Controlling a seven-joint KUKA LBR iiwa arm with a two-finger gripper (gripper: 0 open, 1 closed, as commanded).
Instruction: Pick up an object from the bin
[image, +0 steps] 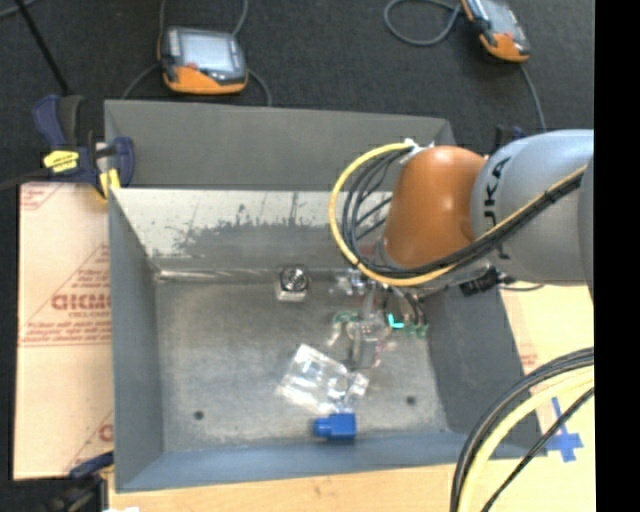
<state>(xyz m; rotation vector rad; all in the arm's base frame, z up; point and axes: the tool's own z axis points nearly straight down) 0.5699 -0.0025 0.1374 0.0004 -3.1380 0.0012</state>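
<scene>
Gripper (365, 340) down low in the camera view, hanging off the wrist under the orange cover (428, 205), right of centre in the bin (135, 330). Its tip sits just above the upper right corner of a clear packet (318, 378), which lies crumpled on the floor toward the front. That packet looks the likeliest pick (no other thing is as close). Open or closed? It cannot be told from up here, because the wrist hardware and cables blur into the tip.

How will the packet handle? Probably light, soft and slippery, a film that buckles rather than resists. A pinch on a raised crease or the near corner seems wiser than a squeeze across the flat middle. Whatever is inside it is hard to make out through the glare.

Just in front of the packet, near the front wall, lies a blue block (335, 427), likely stiff and easy to clamp across its short sides. Well apart, by the back wall, sits a small metal knob (292, 283) (its exact shape is too small to read). The cover hides the bin's right rear corner.
</scene>
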